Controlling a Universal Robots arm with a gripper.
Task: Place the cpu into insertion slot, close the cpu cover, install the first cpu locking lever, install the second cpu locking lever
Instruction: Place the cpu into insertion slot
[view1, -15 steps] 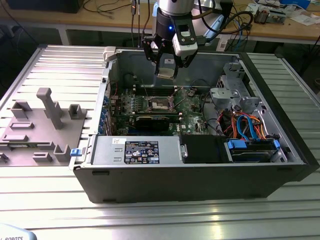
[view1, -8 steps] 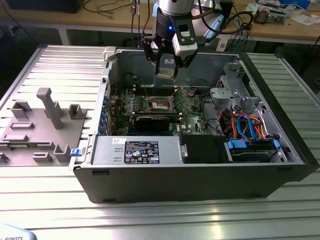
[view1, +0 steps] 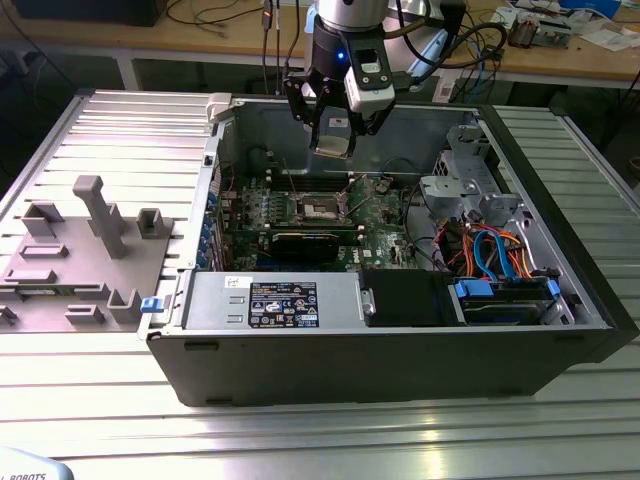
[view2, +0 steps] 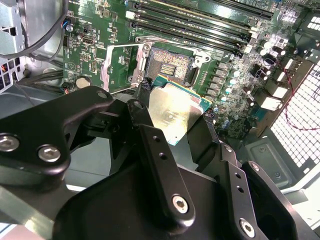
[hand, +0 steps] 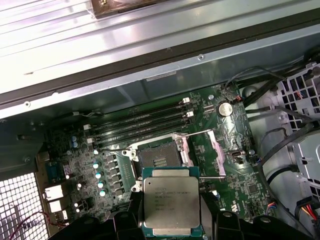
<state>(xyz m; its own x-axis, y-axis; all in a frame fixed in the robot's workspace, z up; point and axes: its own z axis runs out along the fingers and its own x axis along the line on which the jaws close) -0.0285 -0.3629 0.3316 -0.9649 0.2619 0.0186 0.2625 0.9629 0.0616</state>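
Note:
My gripper (view1: 333, 140) hangs inside the open computer case, above the green motherboard (view1: 385, 238). It is shut on the cpu (view1: 333, 146), a flat square chip with a pale metal face. In both wrist views the cpu (hand: 171, 200) (view2: 175, 114) sits between the black fingers (view2: 150, 145), a little above and off to one side of the insertion slot (hand: 159, 157) (view2: 167, 62). The slot is uncovered, its dark centre showing. The cpu cover (hand: 200, 147) (view2: 117, 67) stands swung open beside the slot. Thin wire levers (hand: 212, 177) lie released next to it.
Long black memory slots (hand: 145, 122) run beside the socket. The grey power-supply box (view1: 270, 300) fills the case's near side. A drive cage (view1: 465, 180) and blue and orange cables (view1: 490, 250) sit at the exterior view's right. A grey fixture (view1: 85, 255) stands outside the case.

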